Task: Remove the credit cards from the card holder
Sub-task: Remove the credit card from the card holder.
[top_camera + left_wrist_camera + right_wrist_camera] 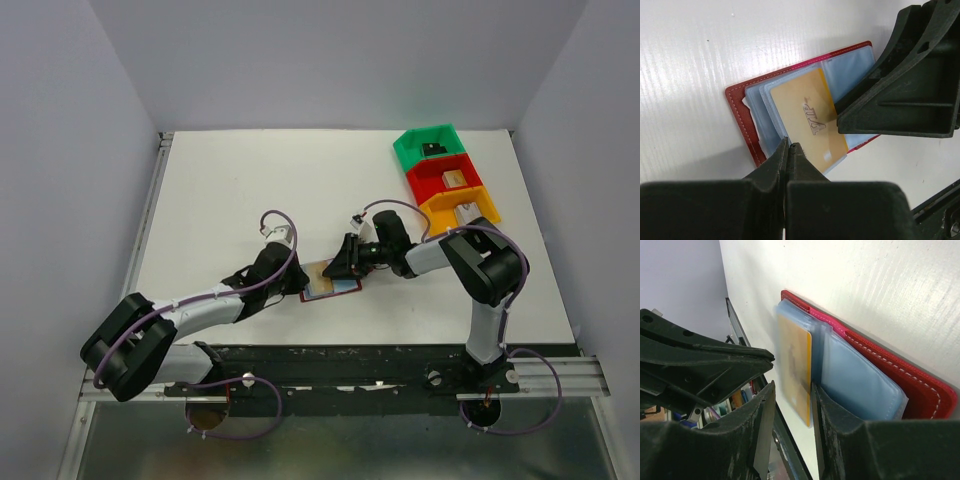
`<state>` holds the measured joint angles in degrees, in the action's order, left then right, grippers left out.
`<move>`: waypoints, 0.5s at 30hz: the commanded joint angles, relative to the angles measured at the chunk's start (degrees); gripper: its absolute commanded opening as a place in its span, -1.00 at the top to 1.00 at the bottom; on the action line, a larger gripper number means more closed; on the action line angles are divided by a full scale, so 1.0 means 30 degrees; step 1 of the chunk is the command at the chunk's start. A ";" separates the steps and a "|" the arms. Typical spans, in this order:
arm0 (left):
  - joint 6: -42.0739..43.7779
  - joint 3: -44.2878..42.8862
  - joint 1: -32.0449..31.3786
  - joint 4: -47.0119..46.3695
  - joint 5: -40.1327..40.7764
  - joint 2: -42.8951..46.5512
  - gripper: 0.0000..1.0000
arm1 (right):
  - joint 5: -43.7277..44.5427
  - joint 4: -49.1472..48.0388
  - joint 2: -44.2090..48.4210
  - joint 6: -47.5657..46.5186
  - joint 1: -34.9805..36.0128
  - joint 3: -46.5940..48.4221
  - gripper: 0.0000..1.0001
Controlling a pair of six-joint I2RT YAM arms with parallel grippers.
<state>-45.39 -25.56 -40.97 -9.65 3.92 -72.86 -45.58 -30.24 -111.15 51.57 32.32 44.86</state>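
Card holder (pixel 740 115) lying open, shut left pincer (pixel 788 145) at its edge, half-open right pincer (pixel 793 386) astride gold card (pixel 795 110)

A white table (pixel 250 190) is seen. Near the middle of its front edge, a dark red card holder (pixel 330 288) is laid open. At the far right, a green bin (pixel 405 150), a red bin (pixel 420 182) and an orange bin (pixel 438 213) are placed in one row, touching each other.

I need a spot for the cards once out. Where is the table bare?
Bare: the far half of the table, left edge to the coloured bins. Crowded: the near middle, where left gripper and right gripper meet over the card holder.
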 commanded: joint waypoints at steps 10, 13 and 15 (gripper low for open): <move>-0.0633 0.0228 -0.0084 0.1548 0.2120 0.1551 0.75 | -0.0479 0.0148 -0.0390 -0.0257 0.0215 0.0163 0.15; -0.0399 0.0260 -0.0083 0.0844 0.1711 0.1349 0.84 | -0.0538 0.0090 -0.0361 -0.0228 0.0244 0.0193 0.14; -0.0370 -0.0062 -0.0083 0.0931 0.1622 0.0881 0.95 | -0.0597 0.0060 -0.0332 -0.0199 0.0273 0.0222 0.14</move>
<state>-46.61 -25.56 -41.01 -6.20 8.14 -69.10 -45.93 -30.24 -111.15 51.46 32.62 44.86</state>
